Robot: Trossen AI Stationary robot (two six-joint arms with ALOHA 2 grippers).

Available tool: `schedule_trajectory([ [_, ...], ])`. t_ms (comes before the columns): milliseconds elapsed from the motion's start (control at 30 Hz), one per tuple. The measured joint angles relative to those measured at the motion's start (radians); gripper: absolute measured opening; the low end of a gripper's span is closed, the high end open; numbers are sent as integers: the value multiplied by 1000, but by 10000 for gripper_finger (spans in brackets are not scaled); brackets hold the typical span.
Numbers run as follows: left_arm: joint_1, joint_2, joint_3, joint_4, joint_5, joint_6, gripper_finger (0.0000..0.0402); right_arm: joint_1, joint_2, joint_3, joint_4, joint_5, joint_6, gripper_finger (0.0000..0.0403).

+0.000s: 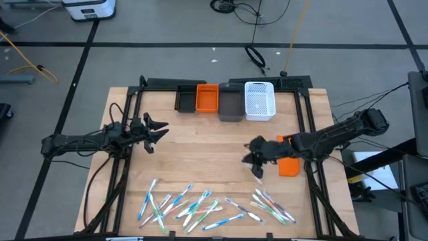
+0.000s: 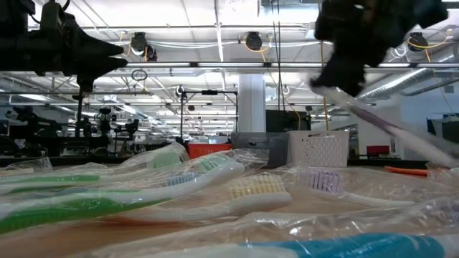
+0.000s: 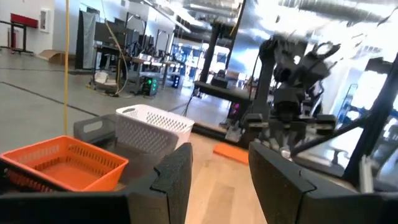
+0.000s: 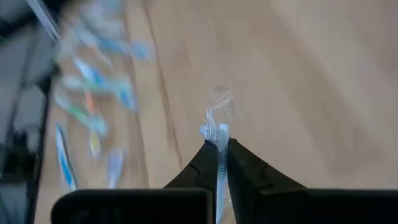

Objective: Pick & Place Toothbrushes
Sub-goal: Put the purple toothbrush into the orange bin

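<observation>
A: What have the right gripper's [image 4: 219, 146] fingers [image 4: 200, 163] got?

B: They are pinched nearly closed on one wrapped toothbrush [image 4: 219, 134], held above the bare wood. Seen from above, the right gripper [image 1: 256, 159] hangs just beside the flat orange block [image 1: 289, 165], on the side away from the table's edge.

A: Which step is that?

B: By my reading, the carry. The toothbrush is off the pile, and the next move calls for a swing from the block left to the middle of the table and a release there.

A: The left gripper [image 1: 158, 130]?

B: Its fingers [image 3: 175, 180] stand apart and empty, well across the table [image 1: 200, 154] from the block.

A: And the rest?

B: The other toothbrushes [image 1: 200, 204] lie scattered along the near edge below the block; an orange bin [image 1: 206, 98] sits by the basket. Beyond is a bright workshop hall.
</observation>
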Motion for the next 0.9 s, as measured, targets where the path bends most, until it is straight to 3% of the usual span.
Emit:
schedule_trajectory([
  [300, -17, 150, 0, 201, 18, -54, 159, -144, 12, 1, 387, 29, -256, 8],
  [633, -38, 564, 22, 581, -9, -69, 159, -208, 85, 2, 623, 22, -335, 8],
  [900, -39, 879, 215, 606, 6, -40, 159, -225, 93, 11, 682, 22, -358, 9],
])
